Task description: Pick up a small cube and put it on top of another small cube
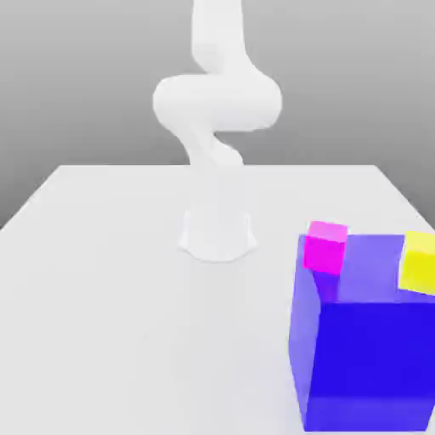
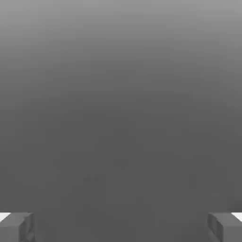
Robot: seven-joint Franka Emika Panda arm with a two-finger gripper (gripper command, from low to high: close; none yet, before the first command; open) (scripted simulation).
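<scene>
On the exterior view's left lies a bare stretch of the pale counter (image 1: 93, 323). Toward the middle, the white arm (image 1: 217, 102) rises from its round base (image 1: 217, 235), bends into a thick elbow and goes up out of the top of the picture.

On the exterior view's right, close to the camera, stands a big blue block (image 1: 365, 340) resting on the counter. On its top face, at the corner nearer the arm's base, sits a small pink cube (image 1: 327, 247). At the opposite top corner, against the picture's right edge, sits a small yellow cube (image 1: 419, 263). The two cubes are apart from one another, with bare blue surface between them, and neither is stacked on the other.

In the hand view, the end effector (image 2: 121, 226) stands wide open: one grey fingertip (image 2: 16, 226) is at one lower corner and the other at the opposite corner, with nothing between them and nothing held. Ahead of the end effector is plain grey ground. Where the cubes and the blue block lie with respect to the end effector cannot be told.
</scene>
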